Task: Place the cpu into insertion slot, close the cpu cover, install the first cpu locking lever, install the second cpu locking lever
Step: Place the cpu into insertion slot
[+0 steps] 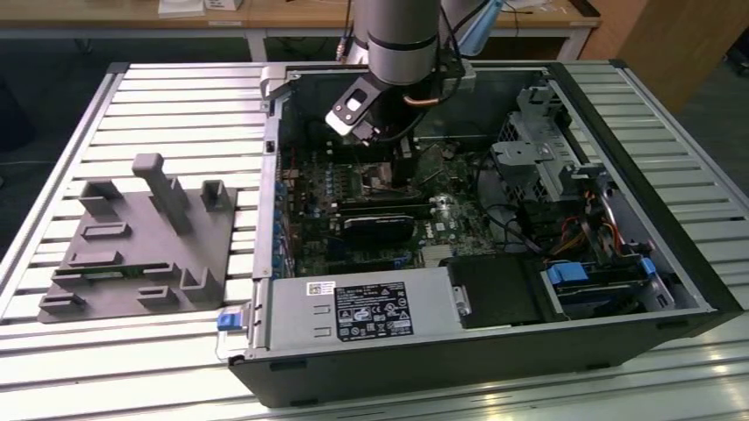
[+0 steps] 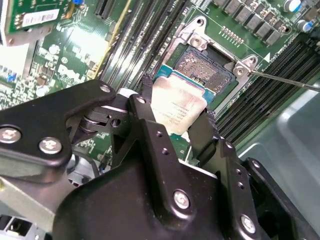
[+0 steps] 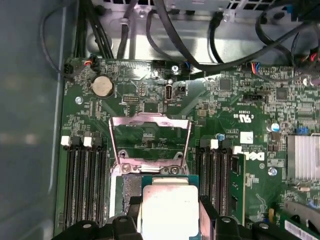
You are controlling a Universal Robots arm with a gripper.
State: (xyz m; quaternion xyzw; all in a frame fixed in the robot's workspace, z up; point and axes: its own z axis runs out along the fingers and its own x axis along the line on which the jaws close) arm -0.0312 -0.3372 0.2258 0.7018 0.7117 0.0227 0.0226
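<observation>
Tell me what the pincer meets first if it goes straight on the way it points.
Likely the open slot: the pincer holds the cpu just over it, though the gap is unclear.

The insertion slot [image 2: 205, 70] lies open, cpu cover [image 3: 150, 119] raised clear; memory slots [image 3: 85, 185] flank both sides.

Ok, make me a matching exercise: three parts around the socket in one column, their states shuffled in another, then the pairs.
1. pale silver square cpu
2. thin silvery metal cpu cover
3. square dark-centred insertion slot

A. standing open, off the socket
B. clasped by the black gripper
C. uncovered, partly hidden by the chip

Pairs: 1-B; 2-A; 3-C
</observation>
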